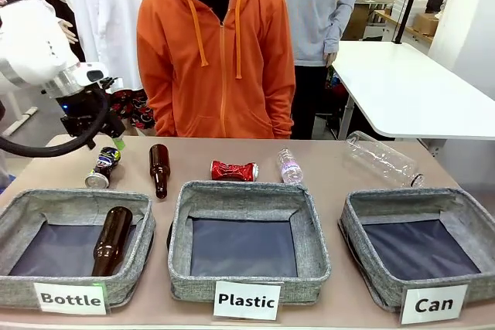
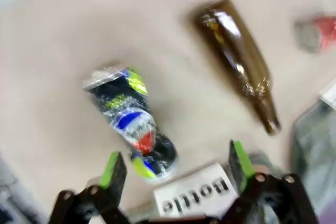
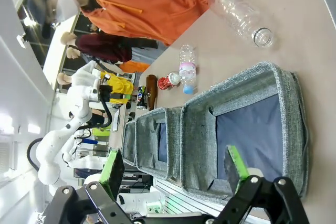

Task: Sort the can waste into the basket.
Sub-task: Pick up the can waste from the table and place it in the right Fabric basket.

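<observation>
Front view: dark can [image 1: 102,168] at left and red can [image 1: 233,171] at centre lie on the table [image 1: 325,161], the Can basket [image 1: 418,200] at lower right empty, one bottle already in the Bottle basket; left wrist view: open left hand [image 2: 176,163] hovers over the dark can, lower centre; right wrist view: open right hand [image 3: 173,169] faces that basket.

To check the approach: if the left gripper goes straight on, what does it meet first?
Probably the dark printed can on the table, slightly off-centre before the open left gripper; depth unclear.
</observation>
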{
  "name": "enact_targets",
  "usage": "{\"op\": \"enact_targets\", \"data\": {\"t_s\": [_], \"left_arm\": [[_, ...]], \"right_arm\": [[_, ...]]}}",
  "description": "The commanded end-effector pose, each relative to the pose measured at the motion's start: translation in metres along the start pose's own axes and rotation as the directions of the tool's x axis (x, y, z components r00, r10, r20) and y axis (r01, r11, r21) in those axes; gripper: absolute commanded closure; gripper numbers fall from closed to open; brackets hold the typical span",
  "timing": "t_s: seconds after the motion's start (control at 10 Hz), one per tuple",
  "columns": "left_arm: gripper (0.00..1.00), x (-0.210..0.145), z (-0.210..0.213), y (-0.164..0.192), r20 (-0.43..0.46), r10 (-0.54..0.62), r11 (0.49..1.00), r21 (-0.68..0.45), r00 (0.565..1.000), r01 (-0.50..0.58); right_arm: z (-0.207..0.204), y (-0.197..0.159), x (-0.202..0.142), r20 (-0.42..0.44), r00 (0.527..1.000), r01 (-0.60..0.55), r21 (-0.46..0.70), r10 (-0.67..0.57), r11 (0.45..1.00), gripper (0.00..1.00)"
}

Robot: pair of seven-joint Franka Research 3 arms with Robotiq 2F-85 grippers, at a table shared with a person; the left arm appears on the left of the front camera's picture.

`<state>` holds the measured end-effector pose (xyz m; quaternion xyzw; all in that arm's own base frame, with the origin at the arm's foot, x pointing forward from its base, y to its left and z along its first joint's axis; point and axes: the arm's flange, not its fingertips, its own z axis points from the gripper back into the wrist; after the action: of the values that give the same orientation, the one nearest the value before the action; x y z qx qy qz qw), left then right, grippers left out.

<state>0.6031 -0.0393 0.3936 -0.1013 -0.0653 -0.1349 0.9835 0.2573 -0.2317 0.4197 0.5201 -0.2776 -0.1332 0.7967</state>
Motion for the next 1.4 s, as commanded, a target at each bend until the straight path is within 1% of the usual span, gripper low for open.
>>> {"op": "enact_targets", "data": {"t_s": [0.0, 0.1, 0.3, 0.4, 0.6, 0.8, 0.9, 1.0, 1.1, 1.2, 1.3], "left_arm": [[0.00, 0.007, -0.019, 0.007, -0.028, 0.190, 0.975, 0.126, 0.981, -0.185], [0.00, 0.011, -0.024, 0.012, -0.045, 0.214, 0.969, 0.136, 0.976, -0.206], [0.00, 0.019, -0.036, 0.020, -0.032, 0.264, 0.957, 0.132, 0.964, -0.258], [0.00, 0.022, -0.046, 0.024, -0.047, 0.288, 0.952, 0.124, 0.956, -0.281], [0.00, 0.021, -0.066, 0.028, -0.064, 0.309, 0.945, 0.137, 0.949, -0.298], [0.00, 0.024, -0.070, 0.029, -0.061, 0.316, 0.941, 0.146, 0.947, -0.305], [0.60, 0.024, -0.070, 0.027, -0.052, 0.304, 0.942, 0.166, 0.951, -0.292], [0.60, 0.024, -0.071, 0.027, -0.055, 0.304, 0.942, 0.166, 0.951, -0.291], [1.00, 0.024, -0.072, 0.028, -0.060, 0.303, 0.943, 0.163, 0.951, -0.290], [0.65, 0.025, -0.072, 0.027, -0.066, 0.300, 0.943, 0.169, 0.952, -0.285], [1.00, 0.023, -0.072, 0.027, -0.076, 0.292, 0.947, 0.166, 0.953, -0.276]], "right_arm": [[0.000, 0.001, 0.003, 0.019, 1.000, -0.024, 0.024, 0.024, 0.999, 0.00], [0.000, 0.001, 0.003, 0.019, 1.000, -0.024, 0.024, 0.024, 0.999, 0.00], [0.000, 0.001, 0.003, 0.019, 1.000, -0.024, 0.024, 0.024, 0.999, 0.00], [0.000, 0.001, 0.003, 0.019, 1.000, -0.024, 0.024, 0.024, 0.999, 0.00], [0.000, 0.001, 0.003, 0.019, 1.000, -0.024, 0.024, 0.024, 0.999, 0.00], [0.000, 0.001, 0.003, 0.019, 1.000, -0.024, 0.024, 0.024, 0.999, 0.00], [0.000, 0.001, 0.003, 0.019, 1.000, -0.024, 0.024, 0.024, 0.999, 0.00], [0.000, 0.001, 0.003, 0.019, 1.000, -0.024, 0.024, 0.024, 0.999, 0.00], [0.000, 0.001, 0.003, 0.019, 1.000, -0.024, 0.024, 0.024, 0.999, 0.00], [0.000, 0.001, 0.003, 0.019, 1.000, -0.024, 0.024, 0.024, 0.999, 0.00], [0.000, 0.001, 0.003, 0.019, 1.000, -0.024, 0.024, 0.024, 0.999, 0.00]]}}
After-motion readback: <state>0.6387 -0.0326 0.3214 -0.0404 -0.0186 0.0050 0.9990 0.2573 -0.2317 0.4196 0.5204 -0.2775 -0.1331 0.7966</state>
